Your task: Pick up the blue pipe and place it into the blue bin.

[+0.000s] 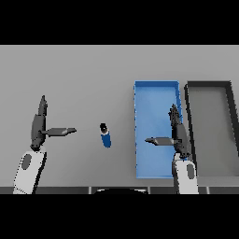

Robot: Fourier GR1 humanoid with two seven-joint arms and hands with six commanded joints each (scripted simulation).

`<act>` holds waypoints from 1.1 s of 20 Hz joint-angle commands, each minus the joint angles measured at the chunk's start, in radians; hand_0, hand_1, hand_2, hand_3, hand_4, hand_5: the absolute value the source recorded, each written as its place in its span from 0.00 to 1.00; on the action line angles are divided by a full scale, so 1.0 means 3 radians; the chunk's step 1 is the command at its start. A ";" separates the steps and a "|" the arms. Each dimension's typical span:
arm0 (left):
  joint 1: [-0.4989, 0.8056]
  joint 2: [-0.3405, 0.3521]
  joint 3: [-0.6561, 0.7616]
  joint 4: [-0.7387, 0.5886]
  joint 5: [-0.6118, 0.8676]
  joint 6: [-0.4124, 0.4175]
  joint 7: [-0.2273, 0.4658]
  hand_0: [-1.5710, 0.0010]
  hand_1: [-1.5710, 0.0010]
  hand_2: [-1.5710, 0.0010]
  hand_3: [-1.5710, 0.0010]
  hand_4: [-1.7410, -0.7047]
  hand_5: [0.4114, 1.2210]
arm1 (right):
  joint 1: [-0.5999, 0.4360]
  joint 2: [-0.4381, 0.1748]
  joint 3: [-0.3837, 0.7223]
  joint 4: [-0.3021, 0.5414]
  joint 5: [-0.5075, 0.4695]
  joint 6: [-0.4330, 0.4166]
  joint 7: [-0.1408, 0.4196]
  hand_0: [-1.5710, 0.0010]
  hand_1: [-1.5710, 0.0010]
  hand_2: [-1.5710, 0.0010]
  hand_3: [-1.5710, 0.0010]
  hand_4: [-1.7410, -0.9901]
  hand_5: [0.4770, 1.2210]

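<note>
A short blue pipe (106, 136) with a dark open end stands upright on the grey table, left of the blue bin (141, 116). My left hand (38, 125) is at the left, open, fingers straight up and thumb pointing toward the pipe, a clear gap away from it. Over the blue bin's right side my right hand (178, 133) hovers open, its thumb sticking out to the left, with nothing in it.
A dark grey bin (188, 100) stands right beside the blue bin on its right. The table's front edge runs just below both forearms.
</note>
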 commanded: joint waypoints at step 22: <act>0.0304 0.0744 -0.0578 -0.0436 -0.0001 -0.1472 -0.0367 1.00 1.00 1.00 1.00 0.68 0.15 | 0.0268 -0.0451 0.0293 -0.0341 0.0424 0.0257 -0.0329 1.00 1.00 1.00 1.00 0.69 0.17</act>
